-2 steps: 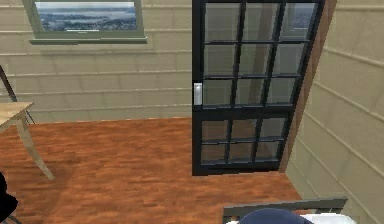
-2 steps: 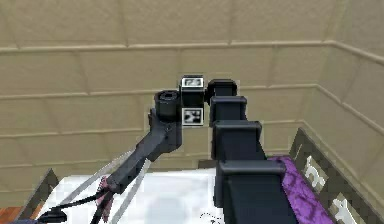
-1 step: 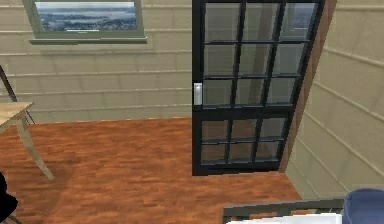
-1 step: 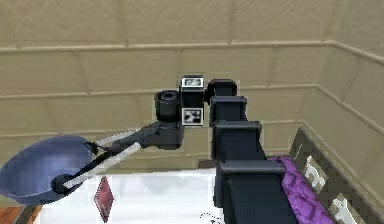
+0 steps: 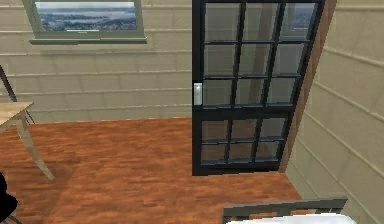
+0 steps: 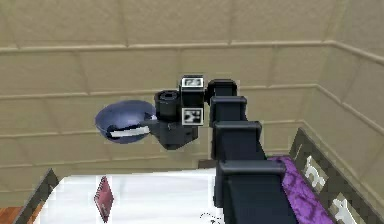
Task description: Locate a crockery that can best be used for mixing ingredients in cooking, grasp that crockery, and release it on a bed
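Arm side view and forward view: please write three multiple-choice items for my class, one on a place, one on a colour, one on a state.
1. The small dark red flat object lies: A on a shelf; B on the white bed; C in a sink.
2. The frame of the glass-paned door is: A white; B red; C black.
3. The blue rounded bowl is: A hanging at the end effector, clear of every surface; B lying on a chair; C stacked in a cupboard.
Answers: 1 B, it rests on the white cover in the arm side view. 2 C, its bars are black in the forward view. 3 A, there is wall behind it and the bed lies well below.
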